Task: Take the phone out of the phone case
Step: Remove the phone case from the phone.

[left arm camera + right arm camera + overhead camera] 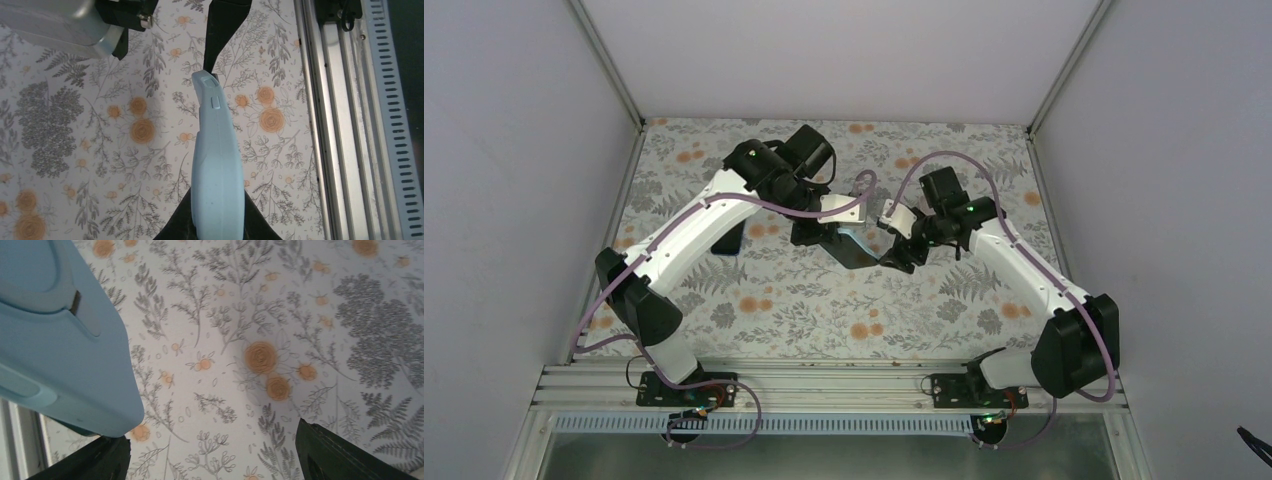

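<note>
A light blue phone case [216, 165] hangs edge-on above the floral table, with my left gripper [218, 227] shut on its near end. In the top view the case [852, 240] sits mid-table between both grippers. My right gripper [212, 455] is open wide. The case's corner [65, 365] lies just above its left finger [95, 460], while the right finger [340, 455] stands well clear. In the left wrist view one dark right fingertip [225, 30] meets the case's far end. A dark flat slab [729, 242], apparently the phone, lies on the table partly under the left arm.
A floral cloth [824, 310] covers the table. An aluminium rail [824, 385] runs along the near edge, also seen as the rail [340, 125] at the right of the left wrist view. Grey walls close in the left, right and back sides.
</note>
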### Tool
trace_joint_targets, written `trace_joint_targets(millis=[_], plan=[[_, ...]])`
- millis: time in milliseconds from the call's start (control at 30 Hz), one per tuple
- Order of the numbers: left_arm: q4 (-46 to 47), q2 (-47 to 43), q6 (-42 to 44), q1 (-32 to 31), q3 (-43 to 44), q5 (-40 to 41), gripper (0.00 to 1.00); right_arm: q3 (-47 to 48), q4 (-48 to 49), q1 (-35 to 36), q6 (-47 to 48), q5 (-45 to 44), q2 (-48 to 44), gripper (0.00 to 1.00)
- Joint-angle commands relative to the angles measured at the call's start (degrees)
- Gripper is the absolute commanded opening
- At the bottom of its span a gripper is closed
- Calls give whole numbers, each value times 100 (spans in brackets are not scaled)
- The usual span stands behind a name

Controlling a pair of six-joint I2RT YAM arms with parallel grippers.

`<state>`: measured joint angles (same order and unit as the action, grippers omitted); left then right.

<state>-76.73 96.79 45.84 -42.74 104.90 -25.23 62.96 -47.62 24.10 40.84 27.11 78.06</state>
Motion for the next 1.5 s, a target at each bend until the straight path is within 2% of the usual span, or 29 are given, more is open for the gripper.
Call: trace_joint_targets(millis=[0,200,433,800,900,1000,1100,1233,1467], plan=[[-97,-23,47,-94,215,-825,2,201,1116,-136,-473,-515,57,85],[-90,-30,73,-103,182,-999,2,510,1295,-186,-664,-449,246,86],[263,-37,43,-98,339,-1137,2,1015,1334,-95,-802,632,390,87],[952,578,-32,26,1515,-921,2,2433,-640,1079,361,3104,1216,86],[1370,677,-42,330,1591,-941,2,2765,-1582,1164,1343,4025,1329,86],[1974,712,-108,867,1507,-1185,2,2769,-1707,1196,1599,4567,1155,89],[2395,729,-216,1107,1456,-1358,2,2782,-1901,1194,1785,5032,1084,90],[2982,736,-342,1158,1193,-1264,2,3102,-2302,1194,1901,5445,1278,82],[3133,1091,-448,1180,1609,-805,2,3353,-2599,1204,1842,5301,1405,53]])
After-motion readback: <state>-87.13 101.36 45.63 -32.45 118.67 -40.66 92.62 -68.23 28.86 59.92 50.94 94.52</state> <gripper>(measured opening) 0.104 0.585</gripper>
